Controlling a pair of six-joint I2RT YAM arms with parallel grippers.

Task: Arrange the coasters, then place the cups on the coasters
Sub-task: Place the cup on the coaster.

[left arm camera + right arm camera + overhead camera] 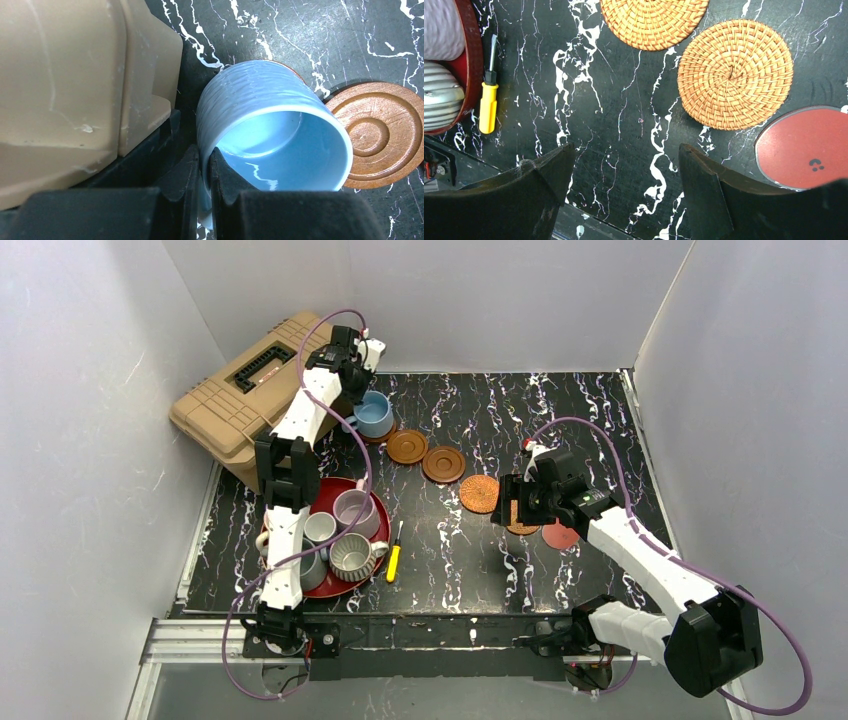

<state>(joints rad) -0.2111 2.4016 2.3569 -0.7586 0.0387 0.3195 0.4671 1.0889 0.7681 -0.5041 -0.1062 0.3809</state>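
Left claw (205, 161): clenched on light blue mug (270, 115) rim, desk (560, 410) 11 o'clock, over wooden coaster (292, 68). Two more wooden coasters (443, 463): mug's 4 o'clock. Woven coasters (735, 74), red coaster (804, 147): 3 o'clock. Right claw (624, 165): spread, empty, above desk.

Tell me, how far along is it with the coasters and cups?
Done, it seems: coasters lie in a diagonal row, wooden coasters, woven coasters, then the red coaster. In hand: the left tool pinches the wall of the blue mug at the row's far end. Left: the other mugs wait on the red tray; the right tool hangs open, empty.
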